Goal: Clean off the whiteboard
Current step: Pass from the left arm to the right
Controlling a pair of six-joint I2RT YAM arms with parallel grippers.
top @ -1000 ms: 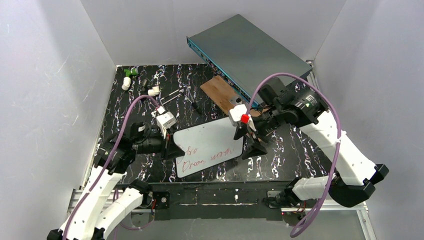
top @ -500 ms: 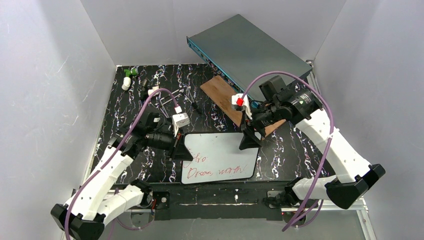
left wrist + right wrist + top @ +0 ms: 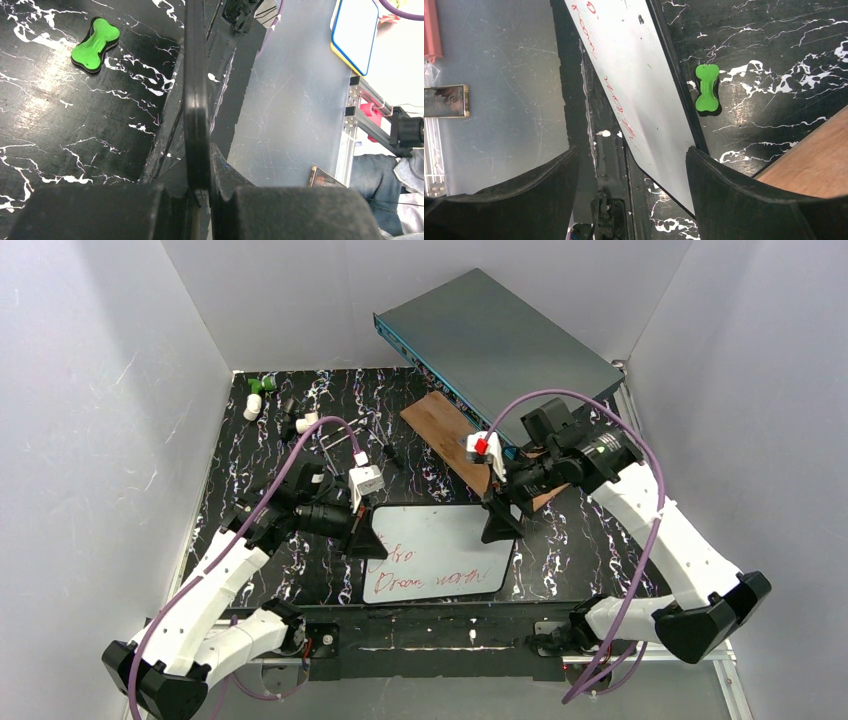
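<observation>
- The left pincer (image 3: pixel 362 538) is pressed together on the whiteboard (image 3: pixel 440 540), pinching its left short edge. In the left wrist view the black rim runs edge-on straight out from between the fingers.
- The whiteboard is held up over the near part of the surface (image 3: pixel 260 470), its long axis running left to right between the 2 arms. It is tipped up off the surface.
- The red writing (image 3: pixel 425 578) covers the left and near part of the board. None of it looks wiped, so I judge the erasing has not begun.
- The right pincer (image 3: pixel 497 525) is spread wide and pinches nothing. It stands over the board's far right corner, and in the right wrist view the board's end passes between its 2 fingers without either one touching it.
- A green bone-shaped piece (image 3: pixel 707 89) lies on the surface beneath the raised board, short of the wooden plank (image 3: pixel 440 425). It is probably the eraser.
- The coming move turns on this: the green piece lies ahead of the right pincer and slightly to its side, well nearer that arm than the left. With the left arm occupied steadying the board, I judge the free right arm suited to fetch the piece.
</observation>
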